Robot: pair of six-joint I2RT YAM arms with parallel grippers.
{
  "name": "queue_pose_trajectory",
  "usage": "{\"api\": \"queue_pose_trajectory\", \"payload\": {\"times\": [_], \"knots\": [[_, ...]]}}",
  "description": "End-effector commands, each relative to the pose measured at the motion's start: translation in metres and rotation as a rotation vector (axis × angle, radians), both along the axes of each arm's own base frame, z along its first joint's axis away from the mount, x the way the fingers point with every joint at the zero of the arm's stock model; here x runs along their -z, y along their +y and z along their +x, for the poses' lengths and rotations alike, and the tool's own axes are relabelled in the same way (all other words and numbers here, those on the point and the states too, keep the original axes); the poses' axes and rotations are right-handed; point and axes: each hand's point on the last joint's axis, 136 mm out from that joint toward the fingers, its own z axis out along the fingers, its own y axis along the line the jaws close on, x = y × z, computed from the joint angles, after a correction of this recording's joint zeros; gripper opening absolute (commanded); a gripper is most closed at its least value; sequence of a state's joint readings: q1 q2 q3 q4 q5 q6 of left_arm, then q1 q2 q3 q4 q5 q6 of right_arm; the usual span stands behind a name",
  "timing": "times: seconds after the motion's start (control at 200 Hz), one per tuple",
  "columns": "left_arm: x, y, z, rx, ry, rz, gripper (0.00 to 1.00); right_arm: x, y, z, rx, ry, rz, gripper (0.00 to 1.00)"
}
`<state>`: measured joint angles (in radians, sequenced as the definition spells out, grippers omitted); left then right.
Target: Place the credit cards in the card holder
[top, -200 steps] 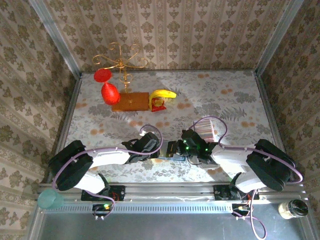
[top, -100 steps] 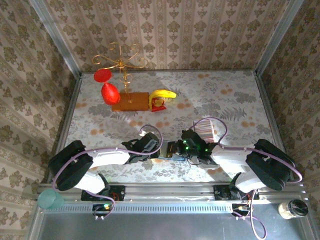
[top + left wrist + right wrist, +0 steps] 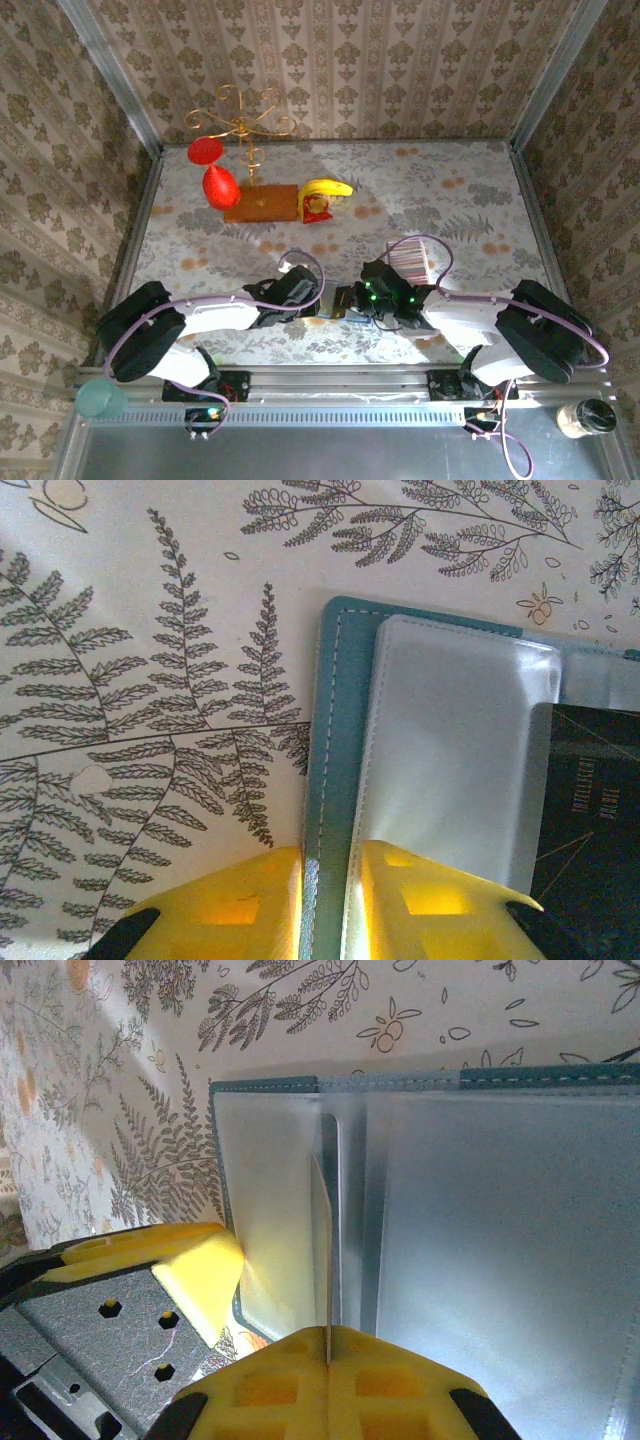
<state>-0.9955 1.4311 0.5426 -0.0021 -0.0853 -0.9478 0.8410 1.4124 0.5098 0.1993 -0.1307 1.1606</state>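
Table (image 3: 470, 190) under pale floral-fern cloth. Beige damask-striped wallpaper walls (image 3: 400, 60) enclose table on left, far, right sides. Grey metal posts (image 3: 110, 75) at table's far corners. Aluminium rail (image 3: 330, 381) along table's near edge.

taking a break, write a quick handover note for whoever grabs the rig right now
Grippers: left gripper part open on the card holder edge, holding it open flat; right gripper shut on one credit card, edge-on at the clear sleeves.
Done: holder open, one card picked.
Left: seat this card, then the other cards, stacked beside the right arm.
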Motion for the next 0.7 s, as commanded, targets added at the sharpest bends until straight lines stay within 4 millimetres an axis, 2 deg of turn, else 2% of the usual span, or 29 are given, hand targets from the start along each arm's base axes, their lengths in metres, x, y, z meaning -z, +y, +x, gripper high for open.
{"api": "queue_pose_trajectory", "payload": {"times": [0.0, 0.14, 0.4, 0.695], "knots": [[0.037, 0.028, -0.035, 0.037, 0.137, 0.127, 0.22, 0.004, 0.002, 0.000, 0.014, 0.020, -0.019, 0.00], [0.038, 0.028, -0.036, 0.040, 0.139, 0.127, 0.22, 0.002, 0.006, 0.004, 0.006, -0.007, -0.005, 0.00], [0.037, 0.029, -0.037, 0.043, 0.137, 0.131, 0.22, 0.000, 0.001, 0.018, -0.008, -0.069, -0.039, 0.00], [0.036, 0.030, -0.037, 0.041, 0.133, 0.132, 0.22, 0.013, 0.004, 0.024, -0.006, -0.053, -0.027, 0.00]]}}
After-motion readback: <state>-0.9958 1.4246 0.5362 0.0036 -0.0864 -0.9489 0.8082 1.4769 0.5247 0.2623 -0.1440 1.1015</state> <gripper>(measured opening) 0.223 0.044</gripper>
